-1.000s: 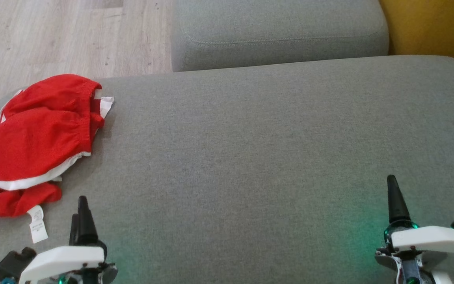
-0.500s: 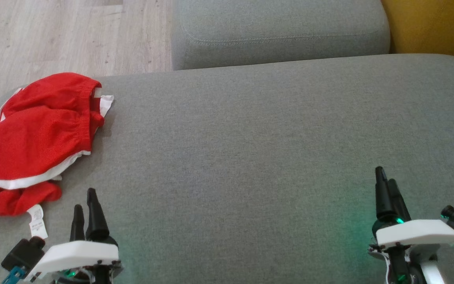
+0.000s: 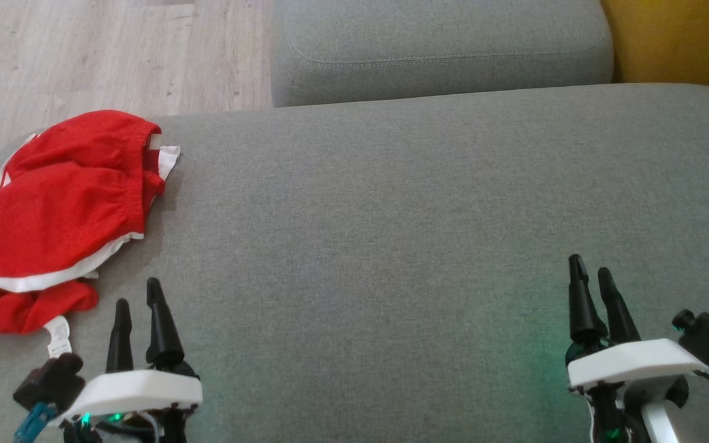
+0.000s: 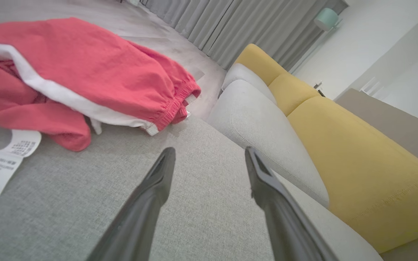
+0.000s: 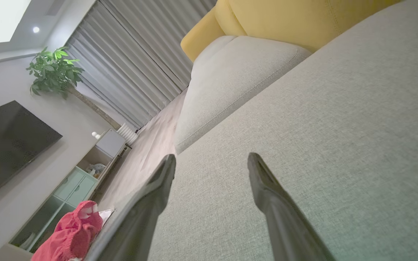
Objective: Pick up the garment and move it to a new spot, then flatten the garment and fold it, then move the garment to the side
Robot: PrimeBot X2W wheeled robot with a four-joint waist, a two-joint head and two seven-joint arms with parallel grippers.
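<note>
Currently the left gripper (image 3: pixel 138 291) stands wide open, empty, near left over the grey cushion (image 3: pixel 391 246); the red garment (image 3: pixel 65 209) lies crumpled just beyond it, further left. The right gripper (image 3: pixel 589 264), equally open and empty, sits near right, well apart from the red garment.

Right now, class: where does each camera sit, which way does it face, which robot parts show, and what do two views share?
Head view: on the head, facing down at the grey seat; left pincer and right pincer.
Left wrist view: on that wrist, facing the red garment; left pincer.
Right wrist view: on that wrist, facing along the seat toward curtains; right pincer.
All share the garment.
</note>
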